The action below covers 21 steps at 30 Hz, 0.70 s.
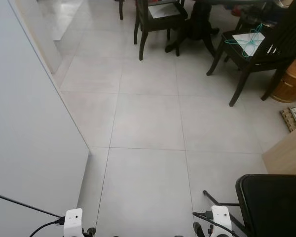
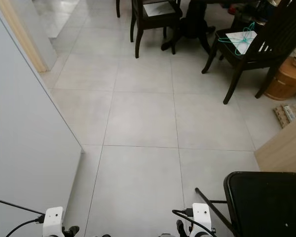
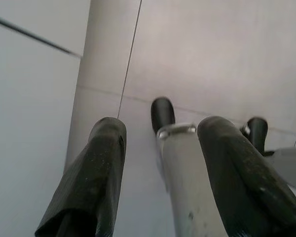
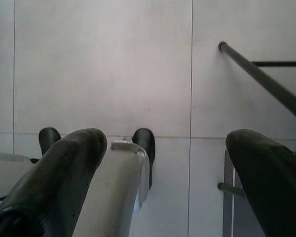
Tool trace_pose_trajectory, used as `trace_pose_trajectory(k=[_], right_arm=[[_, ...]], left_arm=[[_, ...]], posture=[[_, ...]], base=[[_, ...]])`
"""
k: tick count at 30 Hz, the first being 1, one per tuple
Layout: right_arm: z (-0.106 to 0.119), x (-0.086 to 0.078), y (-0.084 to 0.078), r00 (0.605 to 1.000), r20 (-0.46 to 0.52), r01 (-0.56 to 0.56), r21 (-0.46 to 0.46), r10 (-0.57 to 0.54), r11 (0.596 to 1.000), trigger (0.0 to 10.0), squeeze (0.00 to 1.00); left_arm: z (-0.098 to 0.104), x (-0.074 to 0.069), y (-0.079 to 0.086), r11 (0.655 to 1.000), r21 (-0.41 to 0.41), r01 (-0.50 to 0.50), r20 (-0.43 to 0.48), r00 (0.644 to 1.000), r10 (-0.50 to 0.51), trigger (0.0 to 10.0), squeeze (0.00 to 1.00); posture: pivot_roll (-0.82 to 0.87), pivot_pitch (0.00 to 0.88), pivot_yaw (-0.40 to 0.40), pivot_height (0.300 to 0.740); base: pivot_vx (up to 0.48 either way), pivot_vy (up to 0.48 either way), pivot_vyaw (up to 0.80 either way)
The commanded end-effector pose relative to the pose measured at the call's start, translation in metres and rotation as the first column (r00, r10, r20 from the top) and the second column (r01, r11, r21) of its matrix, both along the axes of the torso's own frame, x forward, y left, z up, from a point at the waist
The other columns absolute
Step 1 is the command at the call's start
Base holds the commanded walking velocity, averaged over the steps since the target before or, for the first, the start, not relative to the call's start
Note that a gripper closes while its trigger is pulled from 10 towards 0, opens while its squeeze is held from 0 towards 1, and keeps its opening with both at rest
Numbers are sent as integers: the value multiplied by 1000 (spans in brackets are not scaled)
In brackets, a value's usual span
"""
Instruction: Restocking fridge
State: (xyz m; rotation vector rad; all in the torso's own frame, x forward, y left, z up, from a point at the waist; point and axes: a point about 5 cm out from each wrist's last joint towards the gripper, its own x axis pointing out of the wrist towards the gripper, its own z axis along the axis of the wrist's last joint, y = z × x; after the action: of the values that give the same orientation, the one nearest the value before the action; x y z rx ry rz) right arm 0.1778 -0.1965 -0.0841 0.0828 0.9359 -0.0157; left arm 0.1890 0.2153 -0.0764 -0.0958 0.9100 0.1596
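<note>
Both arms hung low at my sides. My left gripper (image 3: 160,148) pointed down at the tiled floor (image 1: 148,123), fingers spread, nothing between them. My right gripper (image 4: 165,158) did the same, fingers wide apart and empty. A tall white panel (image 1: 29,148) stood close beside the left gripper; couldn't tell if it was the fridge. A black folding chair (image 1: 274,205) sat just beside the right gripper. Well ahead of both grippers: dark wooden dining chairs (image 1: 256,44), one with a green hanger (image 1: 246,42) on its seat, and a wooden bucket (image 1: 292,81) beyond.
</note>
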Motion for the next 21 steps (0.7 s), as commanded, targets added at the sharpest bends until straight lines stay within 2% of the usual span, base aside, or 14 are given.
trace_pose_trajectory(k=[1, 4, 9, 14, 21], right_arm=[[0, -1, -5, 1000, -5, 19, -6, -19, 1000, 10000, 0], [3, 3, -7, 1000, 6, 5, -6, -5, 1000, 10000, 0], [4, 5, -10, 1000, 7, -13, -21, 13, 1000, 10000, 0], [5, 8, -9, 999, 24, -21, -27, 22, 999, 10000, 0], [-4, -9, -1, 1000, -26, -11, -29, 10, 1000, 10000, 0]], left_arm=[[0, -1, 0, 1000, -4, -17, 8, 1000, 17, 10000, 0], [2, 4, -2, 1000, -13, -20, 25, 999, 20, 10000, 0], [4, 9, -2, 1000, -9, -20, 44, 999, 21, 10000, 0], [4, 7, 1, 1000, -7, -24, 41, 999, 24, 10000, 0], [-1, -4, 3, 1000, 31, 5, -1, 1000, -5, 10000, 0]], posture=[[-205, 36, -27, 740], [-181, 2, -38, 740], [-166, 0, -36, 740], [-167, 0, -28, 740], [-167, 0, -6, 740]], base=[[0, 0, 0], [0, 0, 0], [0, 0, 0], [0, 0, 0], [0, 0, 800]])
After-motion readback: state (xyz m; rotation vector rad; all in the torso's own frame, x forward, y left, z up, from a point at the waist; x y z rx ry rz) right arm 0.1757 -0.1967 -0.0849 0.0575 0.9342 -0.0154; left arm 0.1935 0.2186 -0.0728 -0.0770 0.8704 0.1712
